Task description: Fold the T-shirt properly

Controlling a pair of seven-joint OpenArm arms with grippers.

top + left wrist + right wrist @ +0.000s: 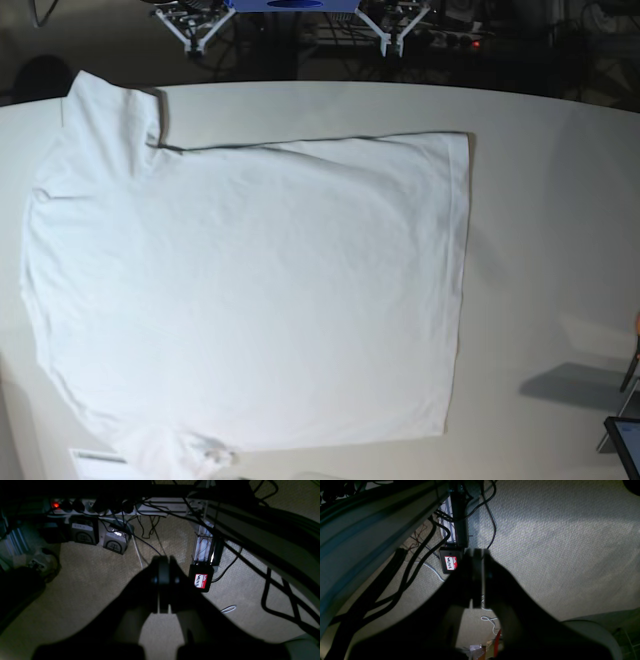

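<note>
In the left wrist view, the dark left gripper [163, 580] fills the foreground, its two fingers pressed together with nothing between them. Beyond it lies beige carpet [87, 585], then a small black box with a red and white name sticker [201, 580], and farthest off a power strip with a glowing red switch [55, 504] among tangled cables.

In the right wrist view, the right gripper [477, 577] is likewise closed and empty, hanging over the carpet beside thick black cables [402, 580] and the same stickered box.

In the base view, both arms appear at the top edge, beyond the table. The T-shirt [250, 300] lies spread flat and unfolded across the off-white table [550, 250], one sleeve [105, 110] at the far left and its straight hem [462, 280] towards the right.
</note>
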